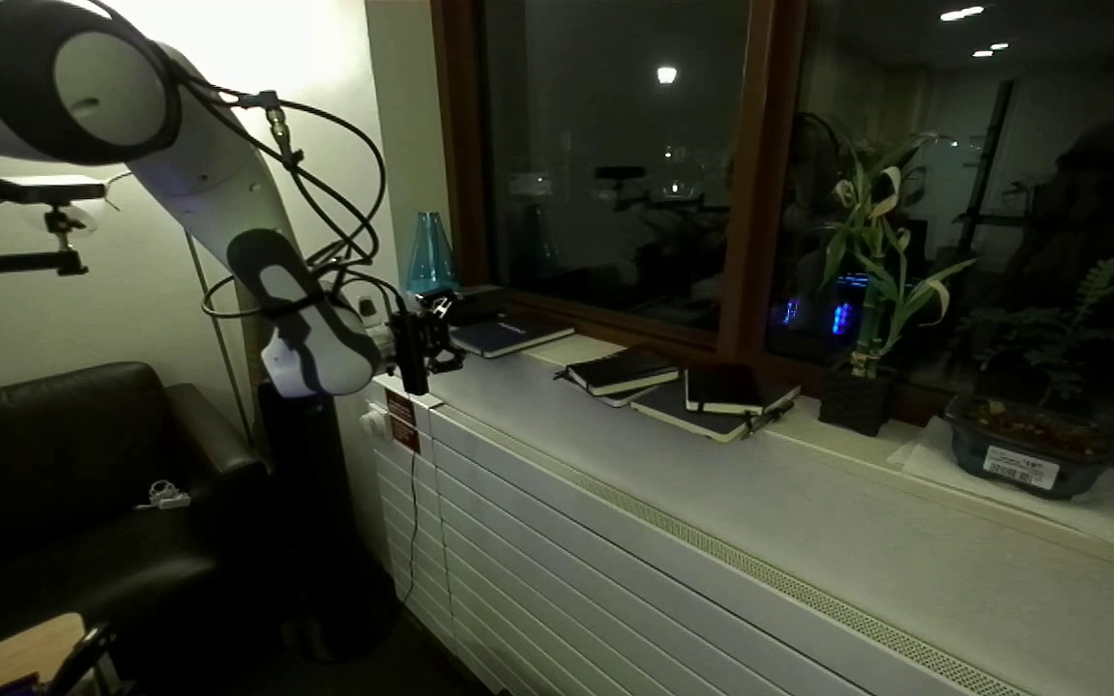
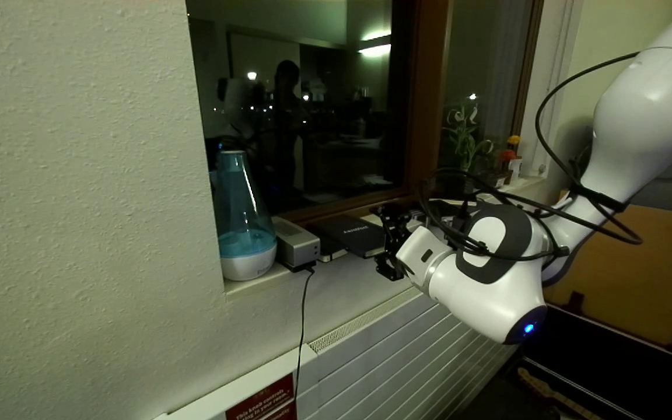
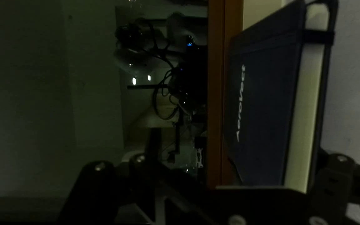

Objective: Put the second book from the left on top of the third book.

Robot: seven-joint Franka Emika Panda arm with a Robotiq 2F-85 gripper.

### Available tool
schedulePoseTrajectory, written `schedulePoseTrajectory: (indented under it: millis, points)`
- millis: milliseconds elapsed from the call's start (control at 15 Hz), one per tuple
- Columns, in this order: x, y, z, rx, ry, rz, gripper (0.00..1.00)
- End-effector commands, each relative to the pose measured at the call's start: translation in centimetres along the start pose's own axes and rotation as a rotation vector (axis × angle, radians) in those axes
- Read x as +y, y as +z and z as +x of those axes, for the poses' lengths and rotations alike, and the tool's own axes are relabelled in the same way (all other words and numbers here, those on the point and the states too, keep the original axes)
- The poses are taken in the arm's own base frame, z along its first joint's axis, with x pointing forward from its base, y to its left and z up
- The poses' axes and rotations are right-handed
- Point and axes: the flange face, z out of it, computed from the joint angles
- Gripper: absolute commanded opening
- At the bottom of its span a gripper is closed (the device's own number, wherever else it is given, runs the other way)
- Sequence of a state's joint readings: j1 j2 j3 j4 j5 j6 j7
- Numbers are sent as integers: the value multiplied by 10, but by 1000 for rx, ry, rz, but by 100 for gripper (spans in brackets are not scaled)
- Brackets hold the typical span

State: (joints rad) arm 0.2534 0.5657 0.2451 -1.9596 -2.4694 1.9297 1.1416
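One white arm (image 1: 230, 201) slopes down to its bent wrist (image 1: 325, 369), the tool (image 1: 447, 334) spread wide toward the window (image 1: 605, 222).

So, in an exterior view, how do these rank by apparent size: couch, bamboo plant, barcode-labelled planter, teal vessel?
Couch: largest, though cut off at the edge.
Bamboo plant and barcode-labelled planter: unsure, the plant taller, the planter wider.
Teal vessel: smallest.

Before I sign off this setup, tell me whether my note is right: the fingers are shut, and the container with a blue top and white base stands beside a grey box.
The fingers are not shut: they stand open, clearly apart, as an exterior view shows. The rest is right: the container with a blue top and white base stands beside the grey box.
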Motion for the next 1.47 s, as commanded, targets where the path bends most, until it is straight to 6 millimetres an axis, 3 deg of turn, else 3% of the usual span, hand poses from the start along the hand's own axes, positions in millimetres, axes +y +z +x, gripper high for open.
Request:
schedulePoseTrajectory:
  millis: [0, 733, 1400]
  points:
    - [1, 2, 13, 26, -35, -5, 73]
    - [-10, -5, 32, 38, -40, 8, 1]
    - [-9, -6, 18, 14, -56, -10, 5]
